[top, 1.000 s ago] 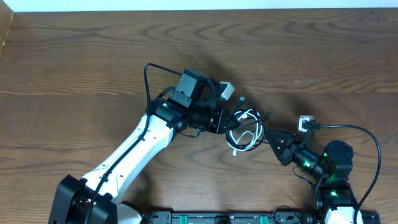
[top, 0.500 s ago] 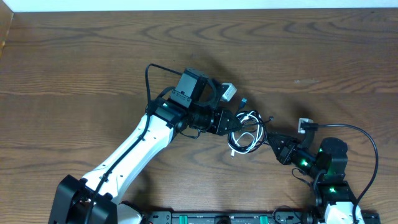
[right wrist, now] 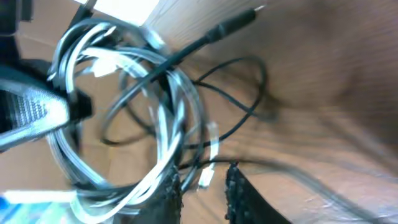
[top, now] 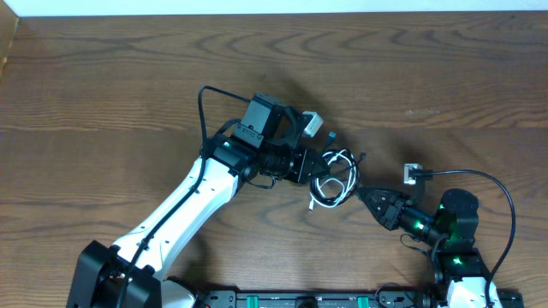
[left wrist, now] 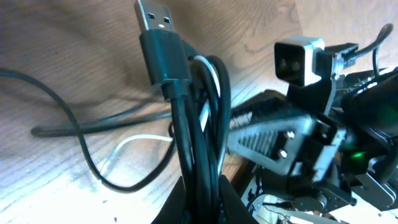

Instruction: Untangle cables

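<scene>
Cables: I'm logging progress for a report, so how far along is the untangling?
Done: nothing; the thin black cords and thin white cord are one looped bunch. In hand: the left claw is shut on that bunch; the right claw sits at its edge, grip unclear. Left: separating every cord.

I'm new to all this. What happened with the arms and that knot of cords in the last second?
The right gripper swung slightly lower in the overhead view and levelled out. It now points left at the lower right of the cables, jaws slightly apart. The loops drew in a little leftward. The left gripper stayed shut on the cables, in the same spot.
</scene>
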`<action>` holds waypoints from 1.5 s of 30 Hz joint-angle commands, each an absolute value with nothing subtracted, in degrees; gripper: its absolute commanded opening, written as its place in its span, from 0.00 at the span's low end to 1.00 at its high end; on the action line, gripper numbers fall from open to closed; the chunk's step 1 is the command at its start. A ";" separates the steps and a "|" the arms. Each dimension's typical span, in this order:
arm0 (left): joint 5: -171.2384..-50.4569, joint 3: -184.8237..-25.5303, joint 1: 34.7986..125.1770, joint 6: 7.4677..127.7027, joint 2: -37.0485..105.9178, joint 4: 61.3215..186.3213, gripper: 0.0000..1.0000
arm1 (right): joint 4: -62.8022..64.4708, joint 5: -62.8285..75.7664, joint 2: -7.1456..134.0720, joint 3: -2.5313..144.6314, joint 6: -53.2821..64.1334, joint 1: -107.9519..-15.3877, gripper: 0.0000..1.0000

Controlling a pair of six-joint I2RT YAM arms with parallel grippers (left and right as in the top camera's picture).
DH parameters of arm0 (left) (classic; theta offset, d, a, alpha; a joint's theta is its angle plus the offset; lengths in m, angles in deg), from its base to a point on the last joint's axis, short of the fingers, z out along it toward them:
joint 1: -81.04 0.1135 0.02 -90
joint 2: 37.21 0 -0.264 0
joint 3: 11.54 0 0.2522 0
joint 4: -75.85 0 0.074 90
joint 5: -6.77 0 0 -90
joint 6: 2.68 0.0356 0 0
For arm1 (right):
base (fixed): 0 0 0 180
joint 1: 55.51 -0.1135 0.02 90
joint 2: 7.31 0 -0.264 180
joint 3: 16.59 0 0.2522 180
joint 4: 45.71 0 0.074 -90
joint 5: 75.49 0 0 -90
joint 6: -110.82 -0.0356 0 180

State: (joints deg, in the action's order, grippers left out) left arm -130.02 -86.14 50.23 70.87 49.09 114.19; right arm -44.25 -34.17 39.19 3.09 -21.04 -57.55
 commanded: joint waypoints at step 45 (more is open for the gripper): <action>-138.13 -87.39 49.71 67.09 48.94 114.76 0.08 | -54.39 -32.56 39.58 3.50 -15.95 -57.86 0.25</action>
